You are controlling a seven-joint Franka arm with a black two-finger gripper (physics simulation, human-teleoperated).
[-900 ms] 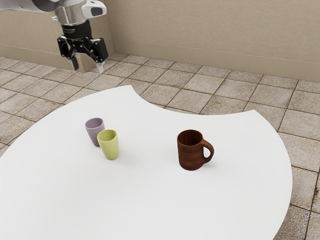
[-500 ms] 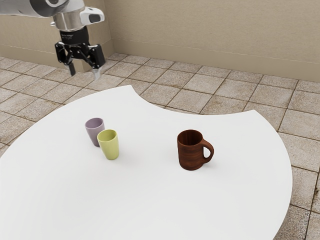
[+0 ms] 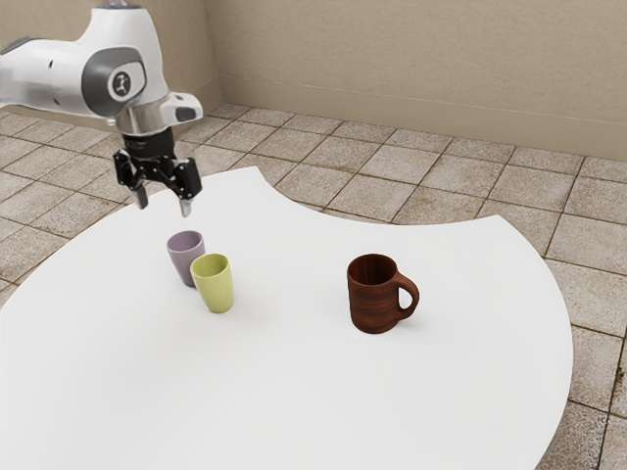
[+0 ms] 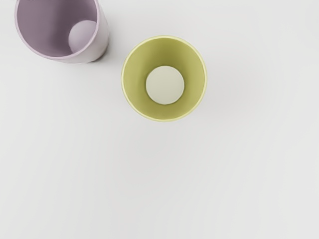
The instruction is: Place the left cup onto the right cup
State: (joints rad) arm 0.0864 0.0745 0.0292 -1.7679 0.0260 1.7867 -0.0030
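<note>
A small purple cup point(image 3: 184, 257) stands upright on the white table point(image 3: 294, 392), with a yellow-green cup point(image 3: 213, 282) close beside it toward the exterior view's right and front. My black gripper point(image 3: 164, 204) hangs open in the air a little above and behind the purple cup, fingers pointing down, holding nothing. From the wrist I look straight down into both cups: the purple cup point(image 4: 62, 30) and the yellow-green cup point(image 4: 164, 78) are both empty and stand apart by a narrow gap.
A brown wooden mug point(image 3: 377, 293) with its handle toward the exterior view's right stands further right on the table. The table's curved back edge point(image 3: 274, 191) lies just behind the gripper. Tiled floor surrounds the table.
My arm has come down and slightly toward the front, bringing the open gripper from high above the floor to just over the purple cup. The cups and mug have not moved.
</note>
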